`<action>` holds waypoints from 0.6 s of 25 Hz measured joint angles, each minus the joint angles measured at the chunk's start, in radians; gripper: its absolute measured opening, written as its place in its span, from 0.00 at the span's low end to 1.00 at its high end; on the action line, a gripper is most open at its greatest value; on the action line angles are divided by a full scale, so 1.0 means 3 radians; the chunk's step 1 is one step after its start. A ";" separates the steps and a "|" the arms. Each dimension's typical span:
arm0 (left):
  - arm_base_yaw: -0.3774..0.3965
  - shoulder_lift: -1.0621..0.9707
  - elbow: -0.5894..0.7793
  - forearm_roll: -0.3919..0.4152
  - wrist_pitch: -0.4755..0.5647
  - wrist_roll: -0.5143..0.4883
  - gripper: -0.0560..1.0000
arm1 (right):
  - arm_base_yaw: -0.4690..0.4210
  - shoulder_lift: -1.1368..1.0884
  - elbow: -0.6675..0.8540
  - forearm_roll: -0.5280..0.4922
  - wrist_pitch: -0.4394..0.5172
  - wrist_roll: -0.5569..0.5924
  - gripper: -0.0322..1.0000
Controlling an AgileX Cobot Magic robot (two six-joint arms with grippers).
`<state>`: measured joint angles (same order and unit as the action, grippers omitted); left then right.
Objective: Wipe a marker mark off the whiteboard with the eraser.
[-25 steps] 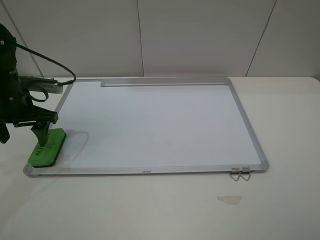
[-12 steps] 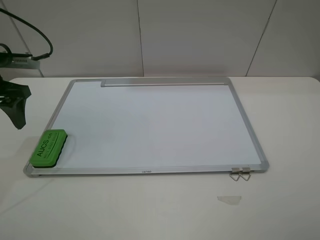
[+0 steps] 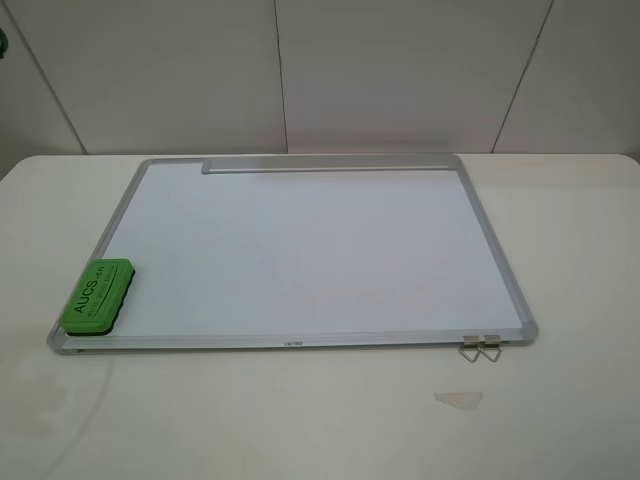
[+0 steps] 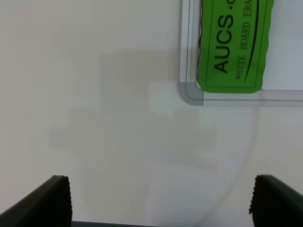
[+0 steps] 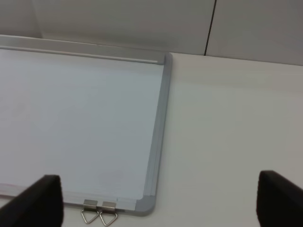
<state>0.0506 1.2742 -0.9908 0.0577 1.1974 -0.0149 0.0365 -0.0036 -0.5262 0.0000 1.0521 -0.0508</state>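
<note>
The whiteboard (image 3: 310,250) lies flat on the table, and no marker mark shows on it in any view. On its near left corner rests the green eraser (image 3: 97,294), lettering up and touching no gripper. Only a small bit of my left arm appears in the exterior high view, at the upper left edge. In the left wrist view my left gripper (image 4: 161,208) is open over bare table, apart from the eraser (image 4: 232,45) and the whiteboard corner (image 4: 191,94). My right gripper (image 5: 161,203) is open above the table beside the whiteboard (image 5: 80,118), near its right corner.
Two metal clips (image 3: 481,348) hang on the board's front edge near the right corner, also the clips (image 5: 99,213). A scrap of clear tape (image 3: 459,399) lies on the table in front. The grey tray strip (image 3: 325,164) runs along the far edge.
My left gripper let go of the eraser, lifted away to the left and left the exterior high view. The eraser stays on the board's near left corner.
</note>
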 joint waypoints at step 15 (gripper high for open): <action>0.0000 -0.2107 0.1344 -0.0192 0.0001 0.0076 0.78 | 0.0000 0.0000 0.0000 0.0000 0.0000 0.0000 0.82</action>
<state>0.0506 0.6421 -0.5876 0.0000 1.1975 0.0079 0.0365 -0.0036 -0.5262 0.0000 1.0521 -0.0508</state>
